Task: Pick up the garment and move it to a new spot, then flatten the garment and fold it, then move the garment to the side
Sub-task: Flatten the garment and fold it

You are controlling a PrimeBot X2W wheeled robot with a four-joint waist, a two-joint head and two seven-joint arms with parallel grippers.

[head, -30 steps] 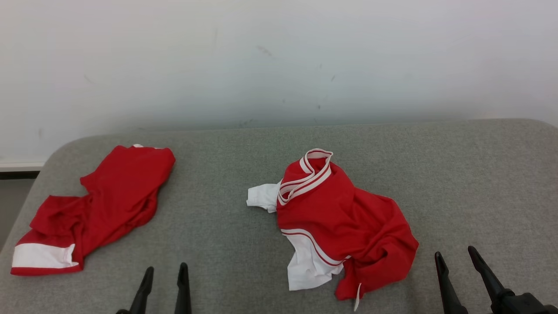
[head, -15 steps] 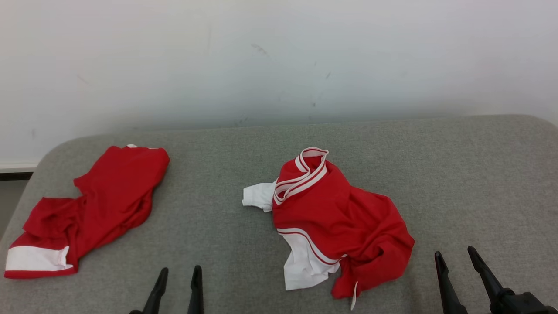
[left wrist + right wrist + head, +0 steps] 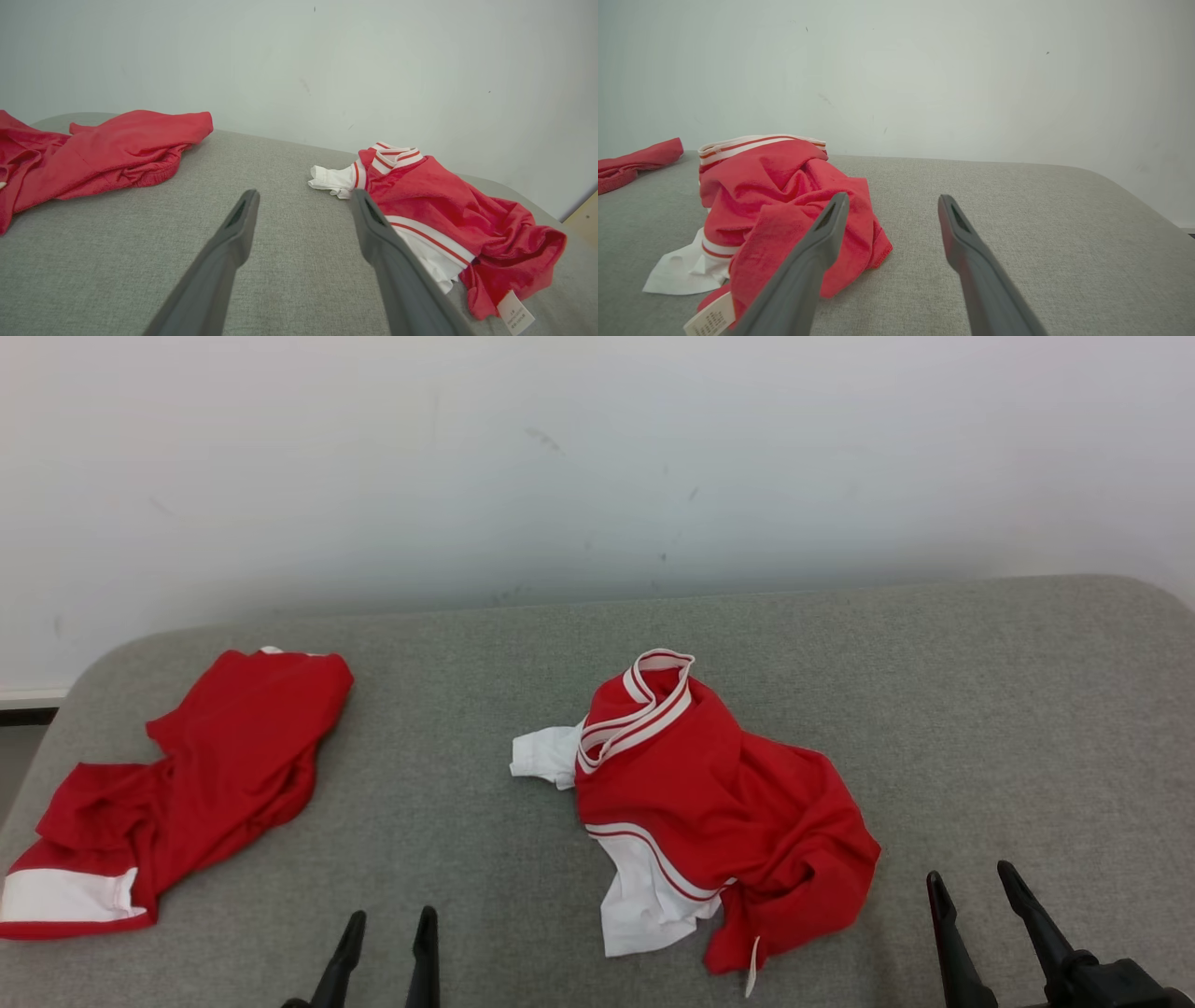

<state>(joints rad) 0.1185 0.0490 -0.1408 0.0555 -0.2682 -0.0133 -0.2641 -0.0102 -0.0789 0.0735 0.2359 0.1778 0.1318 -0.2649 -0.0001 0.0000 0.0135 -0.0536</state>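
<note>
A crumpled red garment (image 3: 719, 793) with white panels and a striped collar lies in a heap at the middle of the grey padded table (image 3: 980, 709). The left wrist view has the garment (image 3: 444, 210) at the right; the right wrist view has it (image 3: 784, 196) at the left, label toward me. My left gripper (image 3: 392, 919) stands open near the front edge, left of the heap and apart from it. Its fingers (image 3: 233, 233) frame bare table. My right gripper (image 3: 971, 877) is open at the front right, just right of the heap, with nothing between its fingers (image 3: 966, 238).
A second red garment (image 3: 215, 765) with a white band lies crumpled at the table's left end, also seen in the left wrist view (image 3: 103, 149). A pale wall (image 3: 597, 457) rises behind the table. The table's rounded corners show at far left and far right.
The head view has shifted a little, so both garments sit slightly further left. My left gripper has moved right, toward the middle heap. The right gripper stays where it was.
</note>
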